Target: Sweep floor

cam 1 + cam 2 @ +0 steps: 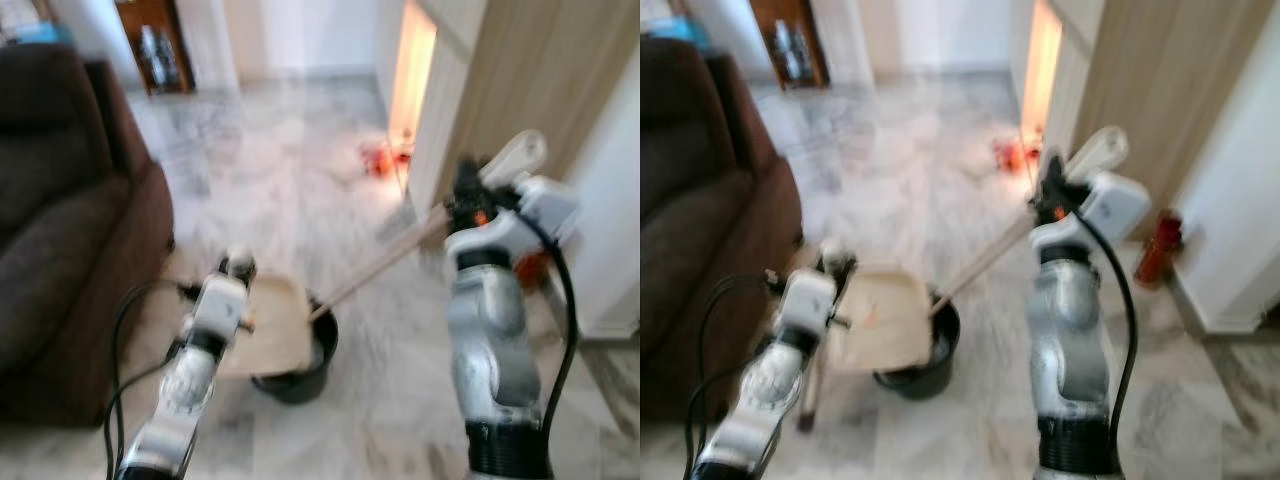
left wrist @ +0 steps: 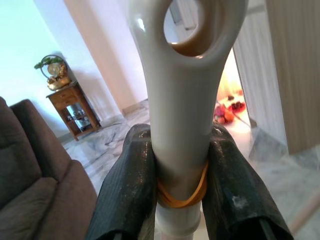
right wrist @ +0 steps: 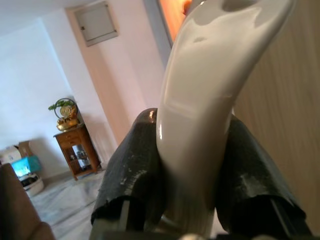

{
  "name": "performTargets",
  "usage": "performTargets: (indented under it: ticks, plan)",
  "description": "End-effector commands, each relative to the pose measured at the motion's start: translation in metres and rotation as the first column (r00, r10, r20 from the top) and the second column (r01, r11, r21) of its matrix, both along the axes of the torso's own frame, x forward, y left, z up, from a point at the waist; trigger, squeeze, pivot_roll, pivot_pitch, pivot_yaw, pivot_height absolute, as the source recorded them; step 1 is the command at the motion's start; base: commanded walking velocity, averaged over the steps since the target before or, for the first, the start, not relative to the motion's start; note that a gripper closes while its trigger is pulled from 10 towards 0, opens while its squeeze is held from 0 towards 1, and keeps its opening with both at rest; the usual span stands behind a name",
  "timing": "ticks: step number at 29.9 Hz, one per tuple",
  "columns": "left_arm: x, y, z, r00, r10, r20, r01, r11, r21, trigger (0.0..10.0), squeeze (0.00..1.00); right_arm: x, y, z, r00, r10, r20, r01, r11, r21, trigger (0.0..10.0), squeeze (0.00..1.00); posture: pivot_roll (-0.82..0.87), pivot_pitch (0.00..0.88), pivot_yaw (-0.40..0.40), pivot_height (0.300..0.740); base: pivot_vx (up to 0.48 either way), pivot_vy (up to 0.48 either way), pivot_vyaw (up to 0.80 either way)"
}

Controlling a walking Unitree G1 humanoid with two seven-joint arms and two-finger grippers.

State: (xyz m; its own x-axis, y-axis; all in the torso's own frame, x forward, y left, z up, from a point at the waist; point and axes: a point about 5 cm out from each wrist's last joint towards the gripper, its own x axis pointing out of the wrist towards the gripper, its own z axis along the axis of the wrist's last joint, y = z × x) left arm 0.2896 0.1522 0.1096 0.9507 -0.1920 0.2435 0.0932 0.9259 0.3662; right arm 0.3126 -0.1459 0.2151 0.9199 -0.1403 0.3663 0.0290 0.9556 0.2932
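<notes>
Standing to the left, a dark brown fabric sofa (image 1: pixel 70 200) borders the pale marbled tile floor (image 1: pixel 290 170), and a light wood-panelled wall (image 1: pixel 540 90) rises on the right beside a brightly lit doorway. A red bottle-shaped object (image 1: pixel 1158 245) stands at the base of the white wall, and a small blurred cluster of red-orange things (image 1: pixel 378 157) lies on the tiles near the doorway. Farther off, a small wooden side table (image 2: pixel 72 107) carries a plant.

Near the middle of the floor sits a round black bucket (image 1: pixel 300 368), with a cream plastic dustpan (image 1: pixel 883 322) tilted over its rim. The left gripper (image 2: pixel 176 172), its arm reaching forward and low, has both black fingers pressed closed around the dustpan's cream handle (image 2: pixel 182 90), just above an orange rubber band. The right gripper (image 3: pixel 192 170), arm bent and raised high, is clamped on the cream top of a long pale broom stick (image 1: pixel 385 262) that slants down to the bucket.
</notes>
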Motion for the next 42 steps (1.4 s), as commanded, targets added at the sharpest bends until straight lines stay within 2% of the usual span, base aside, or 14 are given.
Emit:
performTargets:
  ticks: [1, 22, 27, 28, 32, 39, 42]
  plan:
    - [0.002, 0.005, 0.011, 0.999, -0.001, 0.053, 0.0, 1.0, 0.02, 10.0, 0.0, -0.002, 0.01, 0.017, 0.996, 0.039, 0.086, -0.042, 0.998, 0.04, 10.0, 0.0, 0.17, 0.0, 0.016, 0.74, 0.277, 0.0, 0.0]
    - [0.0, 0.003, 0.011, 0.998, -0.002, 0.061, 0.001, 1.0, 0.019, 10.0, 0.0, -0.002, 0.017, 0.017, 0.994, 0.051, 0.095, -0.057, 0.997, 0.054, 10.0, 0.0, 0.17, 0.0, 0.013, 0.74, 0.0, 0.0, 0.0]
    - [-0.002, 0.001, 0.009, 0.998, -0.014, 0.058, 0.012, 0.999, 0.033, 10.0, 0.0, -0.005, 0.019, 0.022, 0.991, 0.037, 0.132, -0.038, 0.999, 0.004, 10.0, 0.0, 0.17, 0.0, 0.014, 0.74, 0.0, 0.0, 0.0]
    - [-0.002, -0.001, 0.008, 0.998, -0.028, 0.055, 0.026, 0.999, 0.047, 10.0, 0.0, -0.007, 0.025, 0.023, 0.987, 0.049, 0.152, -0.043, 0.998, -0.044, 10.0, 0.0, 0.17, 0.0, 0.015, 0.74, 0.0, 0.0, 0.0]
    - [-0.003, -0.004, 0.006, 0.998, -0.042, 0.05, 0.039, 0.998, 0.057, 10.0, 0.0, -0.008, 0.033, 0.02, 0.986, 0.072, 0.152, -0.058, 0.994, -0.094, 10.0, 0.0, 0.17, 0.0, 0.016, 0.74, 0.0, 0.0, 0.0]
    - [-0.004, -0.006, 0.004, 0.998, -0.055, 0.043, 0.052, 0.997, 0.065, 10.0, 0.0, -0.014, 0.044, 0.017, 0.98, 0.093, 0.174, -0.07, 0.989, -0.133, 10.0, 0.0, 0.16, 0.0, 0.019, 0.74, 0.0, 0.0, 0.0]
    - [-0.004, -0.007, 0.004, 0.997, -0.059, 0.042, 0.056, 0.996, 0.066, 10.0, 0.0, -0.021, 0.059, 0.017, 0.97, 0.138, 0.202, -0.105, 0.981, -0.164, 10.0, 0.0, 0.17, 0.0, 0.019, 0.74, 0.0, 0.0, 0.0]
